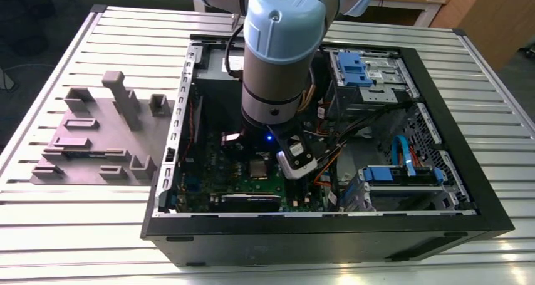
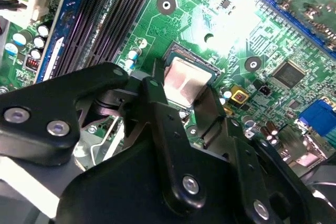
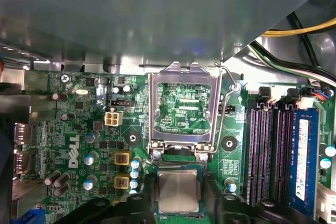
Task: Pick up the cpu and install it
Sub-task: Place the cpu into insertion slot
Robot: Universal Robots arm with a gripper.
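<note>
The cpu [image 3: 177, 191], a small silvery square chip with a thin pale rim, sits low over the motherboard socket [image 2: 195, 56] inside the open PC case [image 1: 317, 235]. My gripper [image 2: 184, 85] straddles it. One black finger [image 2: 155, 103] stands at one side of the chip and the other finger [image 2: 212, 111] stands at the opposite side, and the gripper is closing on the cpu [image 2: 185, 77]. In the first wrist view the gripper [image 3: 178, 199] is closing on the chip just beside the raised metal load plate [image 3: 182, 103]. The arm [image 1: 276, 59] reaches straight down into the case.
Long black memory slots [image 3: 268, 150] lie close beside the socket, and its wire lever [image 3: 227, 103] stands open. Cables [image 1: 334, 141] and blue drive cages [image 1: 359, 69] crowd the case on the exterior view's right. A grey parts fixture [image 1: 100, 134] rests on the slatted table.
</note>
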